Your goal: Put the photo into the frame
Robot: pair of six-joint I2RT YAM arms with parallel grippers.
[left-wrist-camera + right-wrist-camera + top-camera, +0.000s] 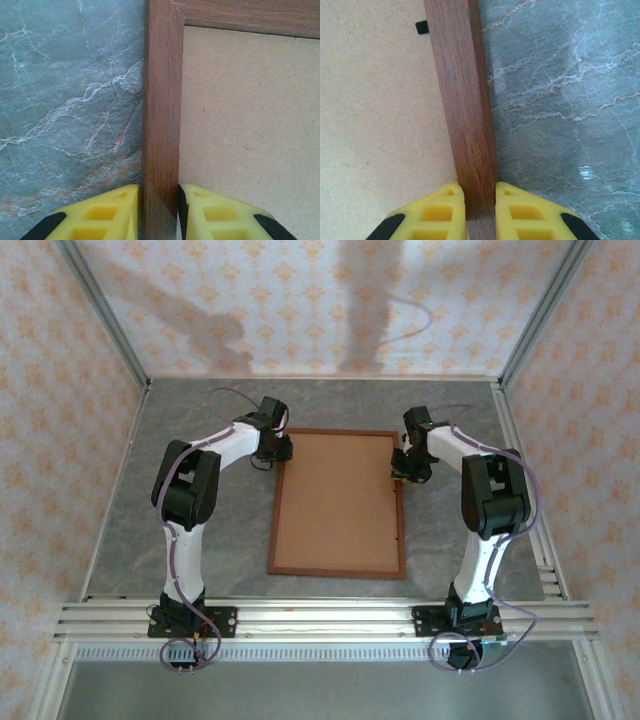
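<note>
The frame (337,504), thin reddish-brown moulding, lies flat on the grey marble-look table (200,440). A plain brown board (338,498) fills its opening. The photo is hidden. My left gripper (278,455) is at the frame's far left corner. In the left wrist view this left gripper (160,187) is slightly open around the frame's left moulding (161,100), one yellow finger on each side. My right gripper (402,468) sits near the far right corner. In the right wrist view this right gripper (480,185) is shut on the right moulding (462,90).
A small black tab (422,27) sits on the brown board (375,100) against the inside of the moulding. Aluminium rails (320,618) run along the near edge and the right side. Patterned walls enclose the table on three sides.
</note>
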